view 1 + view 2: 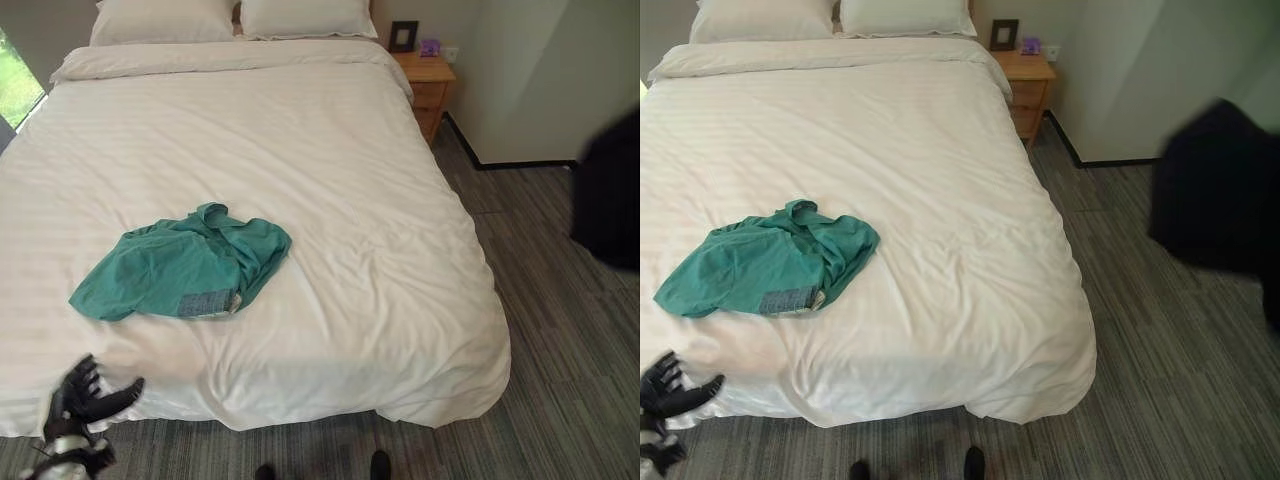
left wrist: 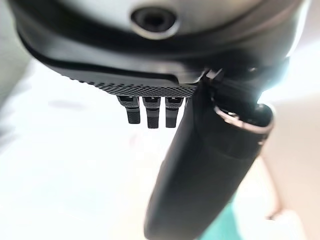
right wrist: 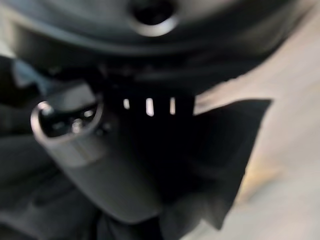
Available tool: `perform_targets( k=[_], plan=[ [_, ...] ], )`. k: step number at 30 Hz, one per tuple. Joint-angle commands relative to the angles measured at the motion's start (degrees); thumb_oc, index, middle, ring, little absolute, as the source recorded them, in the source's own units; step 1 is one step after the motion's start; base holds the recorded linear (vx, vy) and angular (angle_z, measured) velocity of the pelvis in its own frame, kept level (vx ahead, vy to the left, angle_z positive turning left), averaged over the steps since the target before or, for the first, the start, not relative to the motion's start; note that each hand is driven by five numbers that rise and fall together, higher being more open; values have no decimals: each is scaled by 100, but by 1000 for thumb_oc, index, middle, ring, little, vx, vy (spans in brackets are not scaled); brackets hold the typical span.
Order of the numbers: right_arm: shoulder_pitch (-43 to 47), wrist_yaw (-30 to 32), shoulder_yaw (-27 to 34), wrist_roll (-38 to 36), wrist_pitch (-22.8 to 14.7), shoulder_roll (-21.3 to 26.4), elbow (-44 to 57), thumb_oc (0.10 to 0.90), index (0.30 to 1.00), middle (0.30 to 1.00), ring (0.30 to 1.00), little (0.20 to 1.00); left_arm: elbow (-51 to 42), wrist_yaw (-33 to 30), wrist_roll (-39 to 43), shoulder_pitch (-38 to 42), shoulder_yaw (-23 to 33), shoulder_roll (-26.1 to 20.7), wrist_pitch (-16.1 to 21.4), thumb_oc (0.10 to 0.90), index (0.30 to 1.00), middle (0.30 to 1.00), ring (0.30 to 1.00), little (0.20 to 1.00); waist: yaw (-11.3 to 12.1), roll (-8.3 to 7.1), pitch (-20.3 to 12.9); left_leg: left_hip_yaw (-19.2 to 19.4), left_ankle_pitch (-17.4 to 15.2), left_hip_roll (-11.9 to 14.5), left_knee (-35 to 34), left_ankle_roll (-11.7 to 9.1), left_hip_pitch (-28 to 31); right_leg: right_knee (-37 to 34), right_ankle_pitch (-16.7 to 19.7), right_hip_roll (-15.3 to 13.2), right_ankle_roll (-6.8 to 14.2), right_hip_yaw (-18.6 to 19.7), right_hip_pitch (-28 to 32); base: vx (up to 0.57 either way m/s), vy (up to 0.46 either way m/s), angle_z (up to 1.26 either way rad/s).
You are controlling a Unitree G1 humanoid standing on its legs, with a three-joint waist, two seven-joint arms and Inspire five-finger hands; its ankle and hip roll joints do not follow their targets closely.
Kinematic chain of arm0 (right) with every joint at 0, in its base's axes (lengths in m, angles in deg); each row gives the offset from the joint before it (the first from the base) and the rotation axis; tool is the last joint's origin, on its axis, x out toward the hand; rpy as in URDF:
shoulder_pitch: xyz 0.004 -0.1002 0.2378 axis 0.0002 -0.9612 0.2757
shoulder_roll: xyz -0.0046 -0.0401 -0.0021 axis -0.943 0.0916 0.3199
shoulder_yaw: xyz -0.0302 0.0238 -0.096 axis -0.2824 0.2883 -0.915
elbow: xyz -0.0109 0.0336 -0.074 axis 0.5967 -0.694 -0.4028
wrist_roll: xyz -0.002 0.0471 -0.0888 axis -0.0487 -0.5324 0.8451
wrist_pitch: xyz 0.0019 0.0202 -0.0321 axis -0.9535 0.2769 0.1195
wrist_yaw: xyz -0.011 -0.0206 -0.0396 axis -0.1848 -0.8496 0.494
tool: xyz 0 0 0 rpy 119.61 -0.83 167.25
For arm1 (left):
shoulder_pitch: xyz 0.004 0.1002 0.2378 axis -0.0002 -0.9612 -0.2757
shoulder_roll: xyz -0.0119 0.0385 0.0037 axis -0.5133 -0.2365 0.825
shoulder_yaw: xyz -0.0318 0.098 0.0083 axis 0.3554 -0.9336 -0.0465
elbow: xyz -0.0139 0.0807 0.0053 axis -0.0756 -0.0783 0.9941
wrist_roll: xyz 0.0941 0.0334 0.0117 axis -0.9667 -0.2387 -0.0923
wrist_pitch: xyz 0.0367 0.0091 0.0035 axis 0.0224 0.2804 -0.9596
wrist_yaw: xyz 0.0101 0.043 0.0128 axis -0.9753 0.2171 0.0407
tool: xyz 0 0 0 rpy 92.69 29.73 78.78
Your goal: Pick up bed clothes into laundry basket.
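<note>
A teal garment [image 1: 180,262] lies crumpled on the white duvet of the bed [image 1: 300,130], near its front left part. My left hand [image 1: 85,395] is low at the bed's front edge, just in front of the garment and apart from it. Its fingers are spread and it holds nothing; in the left wrist view the thumb [image 2: 200,165] points toward a sliver of teal. A big black cloth thing [image 1: 1215,190] hangs in the air at the far right, over the floor. In the right wrist view my right hand [image 3: 75,135] is curled in that black fabric [image 3: 235,150].
Two white pillows [image 1: 165,20] lie at the head of the bed. A wooden nightstand [image 1: 428,85] with a dark picture frame [image 1: 404,36] stands at the far right corner. Grey striped carpet [image 1: 560,330] runs along the bed's right side and front, beside a pale wall [image 1: 540,70].
</note>
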Motion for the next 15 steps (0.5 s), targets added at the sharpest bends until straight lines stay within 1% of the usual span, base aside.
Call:
perform_targets(
  k=[1, 2, 3, 4, 5, 6, 7, 8, 10, 11, 12, 13, 14, 15],
  plan=[
    [436, -140, -969, 402, -290, 133, -471, 400, 300, 300, 300, 300, -792, -622, -403, 1075, 512, -1000, 975, 800, 900, 900, 900, 900, -280, -8, -188, 175, 42, 403, 43, -437, 226, 42, -399, -639, 636, 190, 349, 5, -23, -19],
    [524, -153, -1339, 631, -188, 217, -980, 400, 300, 300, 300, 300, -492, -829, -361, 1822, 100, -1045, 964, 800, 900, 900, 900, 900, -346, 33, -162, 231, 77, 421, 43, -438, 240, 39, -365, -619, 619, 264, 295, 10, -19, -13],
    [571, -352, -1831, 857, -100, 82, -1494, 400, 300, 300, 300, 300, -336, -830, -263, 2342, -232, -1075, 962, 800, 900, 900, 900, 900, -464, 71, -139, 320, 74, 436, 43, -449, 276, 39, -356, -603, 623, 333, 264, -10, -16, -12],
    [440, -708, -2121, 917, 105, -339, -2302, 400, 300, 300, 300, 300, -1022, -461, 270, 2357, -111, -1504, 1143, 800, 900, 900, 900, 900, -474, 184, -130, 379, 120, 455, 43, -459, 279, 39, -344, -588, 621, 382, 225, 5, -11, -25],
    [453, -716, -2136, 907, 92, -332, -2332, 400, 300, 300, 300, 300, -1023, -433, 290, 2341, -98, -1510, 1143, 800, 900, 900, 900, 900, -472, 181, -136, 384, 111, 454, 43, -460, 285, 39, -352, -589, 623, 385, 228, 12, -4, -44],
    [360, -778, -2279, 947, 250, -428, -2725, 400, 300, 300, 300, 300, -969, -519, 352, 2360, -89, -1517, 1175, 800, 900, 900, 900, 900, -492, 223, -136, 395, 112, 458, 43, -461, 312, 39, -368, -589, 625, 400, 237, 25, -15, -60],
    [322, -999, -2377, 909, 234, -531, -3060, 400, 300, 300, 300, 300, -661, -551, 463, 2308, 27, -1598, 1161, 800, 900, 900, 900, 900, -515, 263, -120, 421, 113, 461, 43, -471, 347, 39, -382, -584, 613, 423, 258, 23, -16, -48],
    [264, -1098, -2333, 778, 266, -574, -3277, 400, 300, 300, 300, 300, -497, -578, 433, 2286, 81, -1669, 1160, 800, 900, 900, 900, 900, -550, 304, -105, 427, 127, 462, 43, -478, 359, 39, -399, -574, 601, 447, 268, 13, -26, -25],
    [239, -1166, -2328, 696, 251, -613, -3458, 400, 300, 300, 300, 300, -308, -549, 456, 2306, 94, -1705, 1144, 800, 900, 900, 900, 900, -572, 328, -84, 426, 142, 474, 43, -488, 376, 39, -412, -561, 588, 461, 287, 9, -13, -21],
    [57, -1293, -2346, 617, 246, -616, -3566, 400, 300, 300, 300, 300, -699, -692, 354, 2857, 42, -2875, 1128, 800, 900, 900, 900, 900, -687, 432, -67, 434, 175, 489, 43, -502, 393, 39, -432, -549, 587, 474, 318, -40, -9, -27],
    [82, -1287, -2324, 479, 311, -1031, -3740, 400, 300, 300, 300, 300, -996, -754, -411, 2860, -342, -2433, 786, 800, 900, 900, 900, 900, -701, 492, 9, 389, 193, 468, 43, -496, 371, 39, -457, -562, 578, 441, 336, -39, -8, -10],
    [78, -1285, -2323, 478, 312, -1022, -3740, 400, 300, 300, 300, 300, -1036, -780, -449, 2840, -329, -2403, 758, 800, 900, 900, 900, 900, -705, 499, 9, 387, 191, 467, 43, -496, 375, 39, -459, -563, 578, 439, 342, -71, -16, 9],
    [132, -1277, -2381, 471, 320, -1071, -3728, 400, 300, 300, 300, 300, -975, -862, -848, 2792, -397, -2182, 540, 800, 900, 900, 900, 900, -732, 494, 49, 392, 180, 465, 43, -487, 372, 39, -463, -561, 572, 435, 328, -32, -15, 17],
    [189, -1271, -2468, 488, 327, -1096, -3699, 400, 300, 300, 300, 300, -836, -891, -1069, 2851, -525, -1970, 385, 800, 900, 900, 900, 900, -767, 483, 78, 404, 171, 469, 43, -480, 373, 39, -458, -554, 565, 463, 304, -33, -16, 8]
  ],
)
